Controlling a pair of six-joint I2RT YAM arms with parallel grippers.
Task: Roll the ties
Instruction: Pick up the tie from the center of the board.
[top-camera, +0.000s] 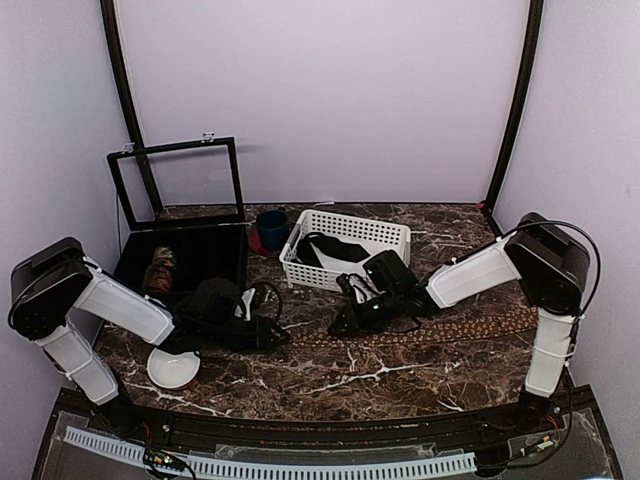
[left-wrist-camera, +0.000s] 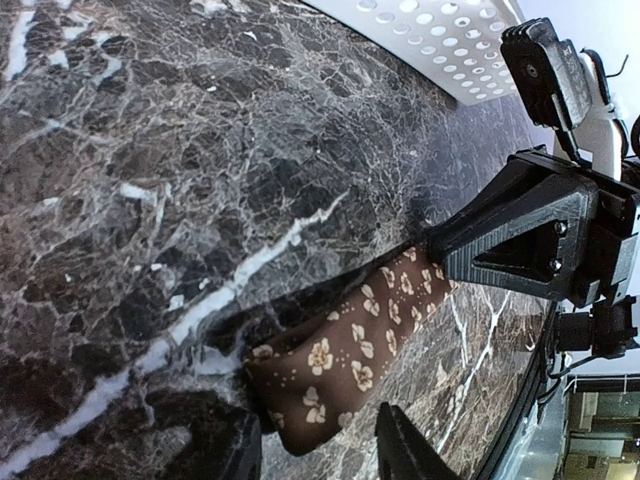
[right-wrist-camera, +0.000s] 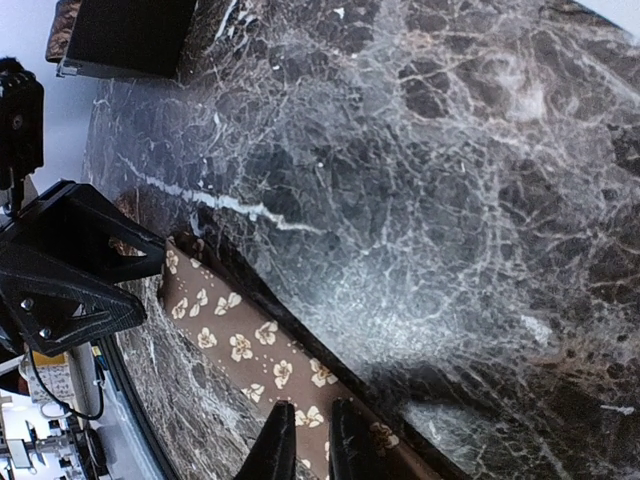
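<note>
**Hazards**

1. Cloth slip. The tie (top-camera: 440, 328) lies flat and stretched out along the marble surface (top-camera: 330, 385), its narrow end toward the left claw (left-wrist-camera: 315, 425). If that claw closes on only the edge of the end, the first fold is likely to pull free and the coil will not start.
2. Skewed roll. The right claw (right-wrist-camera: 312, 425) sits on the tie just beside the left claw. If the 2 claws do not stay in line with the cloth, the coil will probably wind crooked or loose.
3. Collision. In both wrist views the other claw shows close by. Turning the end over in so tight a gap risks contact between the 2.
4. Drag. The far part of the tie is unrestrained, so a pull on it may swing it toward the white basket (top-camera: 385, 232).

**Claw state**

- Left claw: partly open. Its fingers (left-wrist-camera: 405, 450) stand astride the tie's end with the cloth between them, low over the surface. No clamp is visible.
- Right claw: narrow, with only a slit between its fingers (right-wrist-camera: 280, 445). Tie cloth shows in that slit. Whether the pads already pinch it cannot be told.

**Task items**

More than 1 rolled tie (top-camera: 160, 268) sits in the open black box (top-camera: 215, 245) at rear left.
</note>
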